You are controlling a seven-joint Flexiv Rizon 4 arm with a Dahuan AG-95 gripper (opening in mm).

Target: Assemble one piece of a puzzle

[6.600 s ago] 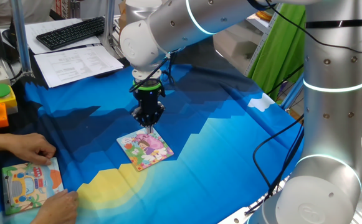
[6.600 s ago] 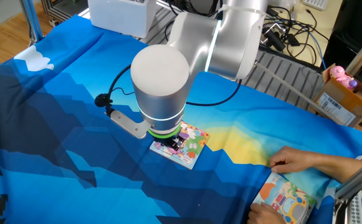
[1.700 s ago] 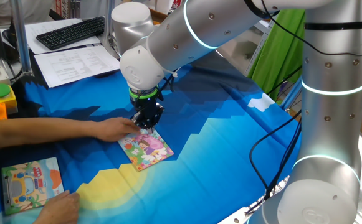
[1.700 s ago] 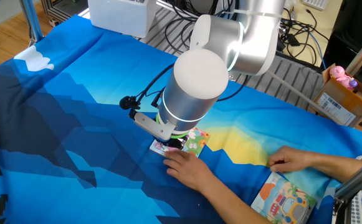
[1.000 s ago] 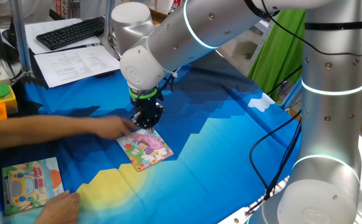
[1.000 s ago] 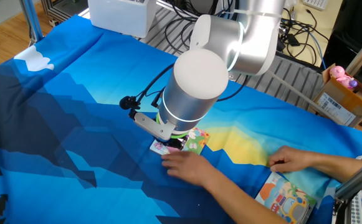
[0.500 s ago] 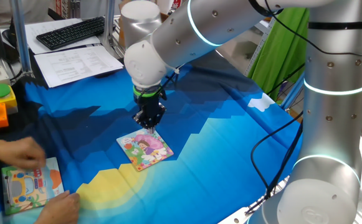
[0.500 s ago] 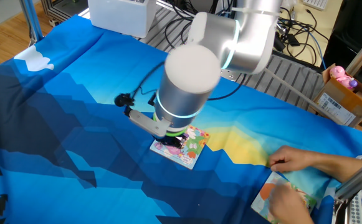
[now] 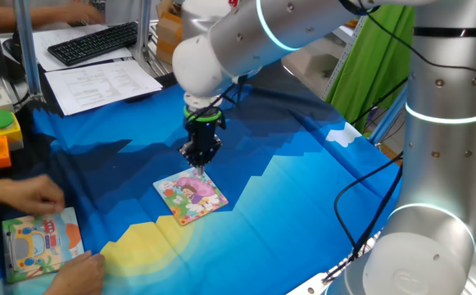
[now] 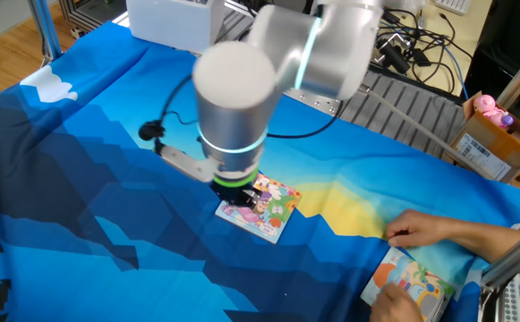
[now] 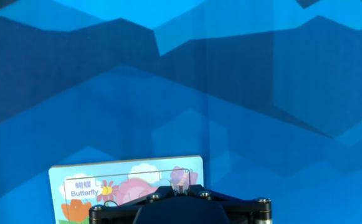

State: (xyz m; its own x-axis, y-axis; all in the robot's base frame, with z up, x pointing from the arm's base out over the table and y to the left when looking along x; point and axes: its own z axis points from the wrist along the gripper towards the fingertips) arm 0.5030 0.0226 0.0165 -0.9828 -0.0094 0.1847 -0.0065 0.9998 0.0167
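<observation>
colourful square puzzle (image 9: 191, 197) flat on blue cloth, piece unseen

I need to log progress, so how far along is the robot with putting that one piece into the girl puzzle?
So far: the puzzle lies flat on the cloth, with the fingers poised just above its far edge. In hand: the hand view shows a small pale bit at the fingertips, possibly the piece, though I can't be sure. Left, if so: lowering it and pressing it into the picture.
</observation>
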